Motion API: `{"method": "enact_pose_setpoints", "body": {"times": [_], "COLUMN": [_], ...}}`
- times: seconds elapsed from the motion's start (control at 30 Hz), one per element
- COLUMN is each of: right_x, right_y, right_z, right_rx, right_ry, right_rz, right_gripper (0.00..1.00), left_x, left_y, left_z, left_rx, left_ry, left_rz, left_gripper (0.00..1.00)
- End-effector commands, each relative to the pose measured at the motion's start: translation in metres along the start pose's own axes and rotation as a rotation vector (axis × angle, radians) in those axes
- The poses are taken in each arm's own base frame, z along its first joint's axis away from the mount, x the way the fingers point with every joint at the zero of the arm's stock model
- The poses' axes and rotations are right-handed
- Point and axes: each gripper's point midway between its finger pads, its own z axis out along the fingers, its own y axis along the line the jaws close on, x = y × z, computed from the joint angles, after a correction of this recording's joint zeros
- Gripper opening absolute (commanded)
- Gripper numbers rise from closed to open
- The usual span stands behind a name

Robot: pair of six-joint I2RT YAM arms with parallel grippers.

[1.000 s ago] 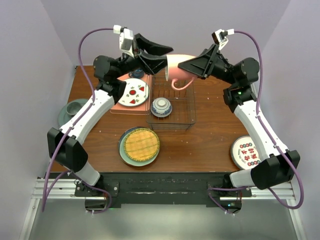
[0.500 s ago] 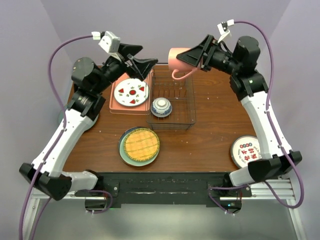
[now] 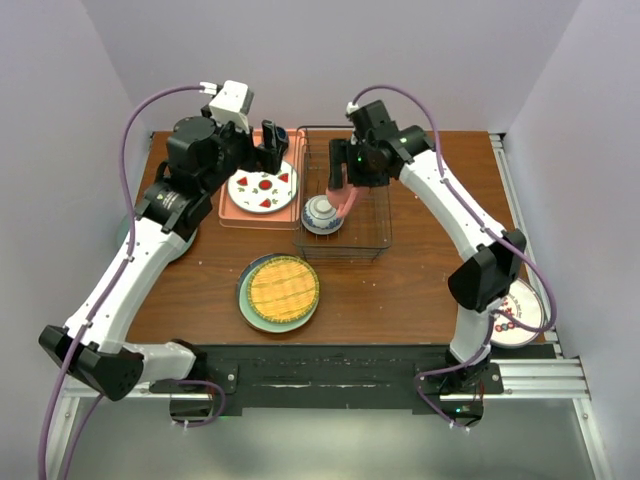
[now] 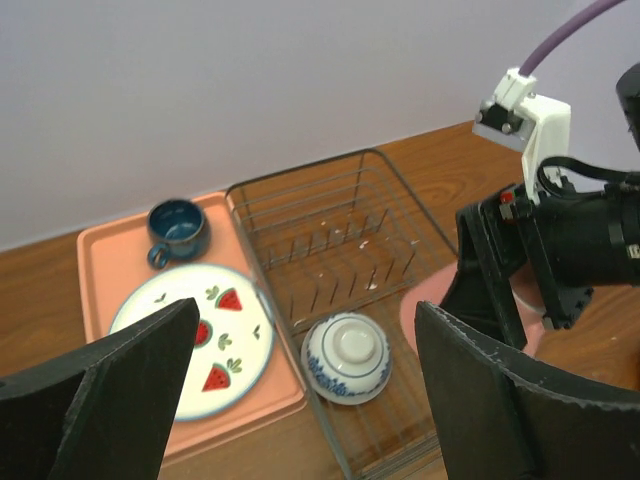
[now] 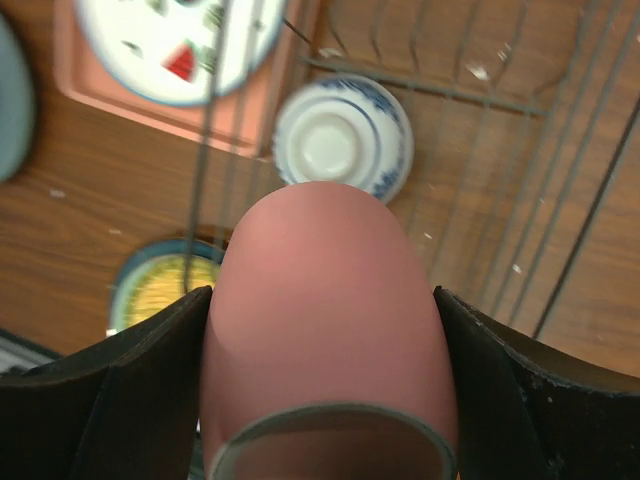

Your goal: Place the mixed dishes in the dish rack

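My right gripper (image 3: 346, 184) is shut on the pink mug (image 3: 344, 200) and holds it above the dark wire dish rack (image 3: 386, 212), near the upside-down blue-and-white bowl (image 3: 322, 213). In the right wrist view the mug (image 5: 328, 310) fills the space between my fingers, with the bowl (image 5: 343, 138) beyond it. My left gripper (image 3: 270, 148) is open and empty above the pink tray (image 3: 236, 216). In the left wrist view it (image 4: 300, 400) looks down on the bowl (image 4: 346, 355) and rack (image 4: 330, 190). The yellow plate (image 3: 284, 288) lies on a teal-grey plate (image 3: 245, 300).
A white strawberry plate (image 3: 263, 190) and a dark blue cup (image 4: 178, 225) sit on the pink tray. A white plate with red marks (image 3: 522, 322) lies at the front right, partly behind my right arm. A teal-grey plate (image 3: 124, 232) peeks out at the left edge.
My right arm has swung down and brought the mug from high behind the rack to above the rack near the bowl. My left gripper has dropped lower over the tray.
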Motion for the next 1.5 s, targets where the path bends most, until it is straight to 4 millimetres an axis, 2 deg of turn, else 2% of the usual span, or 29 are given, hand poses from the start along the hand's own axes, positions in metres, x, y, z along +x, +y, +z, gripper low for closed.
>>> {"method": "enact_pose_setpoints", "body": {"times": [0.0, 0.3, 0.47, 0.73, 0.87, 1.3, 1.4, 1.43, 1.47], "right_x": [-0.006, 0.022, 0.036, 0.050, 0.062, 0.091, 0.095, 0.096, 0.096], "right_y": [-0.026, -0.048, -0.053, -0.059, -0.070, -0.085, -0.086, -0.087, -0.087], "right_z": [-0.017, 0.022, 0.047, 0.085, 0.103, 0.117, 0.115, 0.113, 0.112], "right_rx": [0.192, 0.304, 0.324, 0.342, 0.388, 0.444, 0.451, 0.453, 0.453], "right_ry": [-0.057, 0.016, 0.058, 0.085, 0.119, 0.203, 0.218, 0.218, 0.216], "right_rz": [-0.087, -0.117, -0.127, -0.137, -0.141, -0.130, -0.126, -0.123, -0.120], "right_gripper": [0.00, 0.00, 0.00, 0.00, 0.00, 0.00, 0.13, 0.24, 0.27], "left_x": [0.015, 0.036, 0.048, 0.063, 0.068, 0.078, 0.078, 0.080, 0.079], "left_y": [0.023, 0.026, 0.026, 0.026, 0.027, 0.030, 0.032, 0.032, 0.032], "left_z": [-0.002, 0.005, 0.008, 0.012, 0.013, 0.020, 0.020, 0.021, 0.021], "left_rx": [-0.116, -0.126, -0.130, -0.124, -0.126, -0.131, -0.134, -0.136, -0.136], "left_ry": [0.056, 0.109, 0.139, 0.177, 0.191, 0.222, 0.222, 0.226, 0.226], "left_rz": [0.019, 0.019, 0.013, 0.005, 0.012, 0.021, 0.022, 0.022, 0.020], "left_gripper": [0.95, 0.95, 0.95, 0.96, 0.96, 0.97, 0.97, 0.97, 0.97]}}
